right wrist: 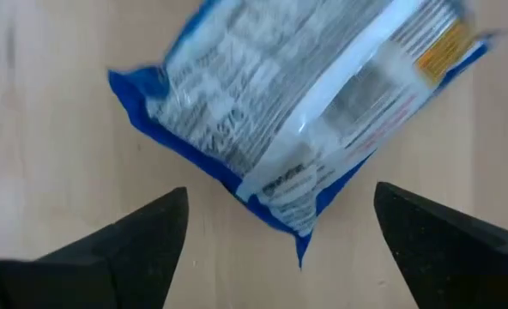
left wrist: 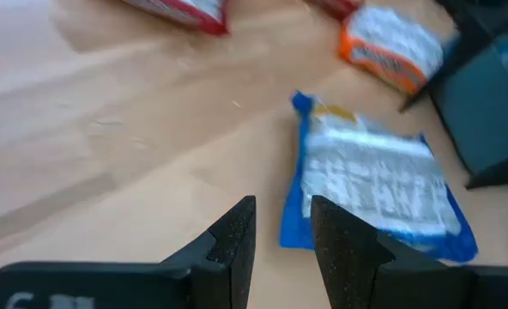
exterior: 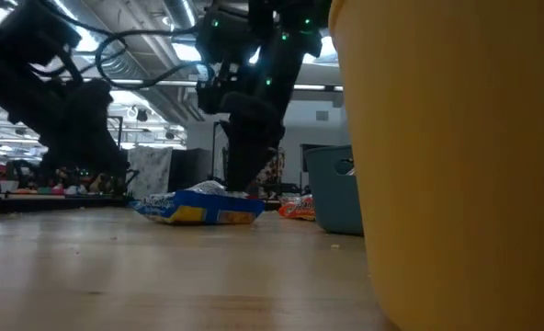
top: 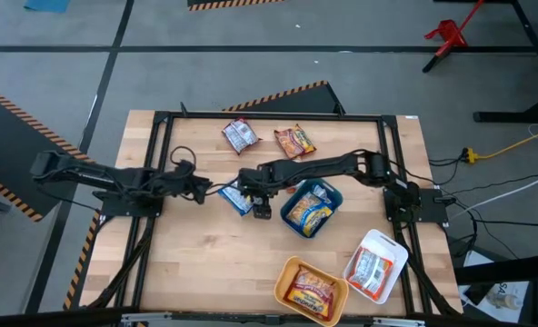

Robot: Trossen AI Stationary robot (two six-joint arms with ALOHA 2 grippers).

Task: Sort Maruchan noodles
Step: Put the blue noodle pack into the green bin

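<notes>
- A flat blue-and-white crinkly plastic noodle packet (top: pixel 236 198) lies mid-table, between the left gripper (top: pixel 205 190) and the right gripper (top: pixel 259 205).
- Just right of it stands a teal plastic tray (top: pixel 292 215) holding a packet.
- Two packets, red-and-white (top: pixel 240 135) and orange (top: pixel 294 140), lie at the far side.
- An orange tray (top: pixel 284 275) and a white tray (top: pixel 385 243) sit near-right.
</notes>
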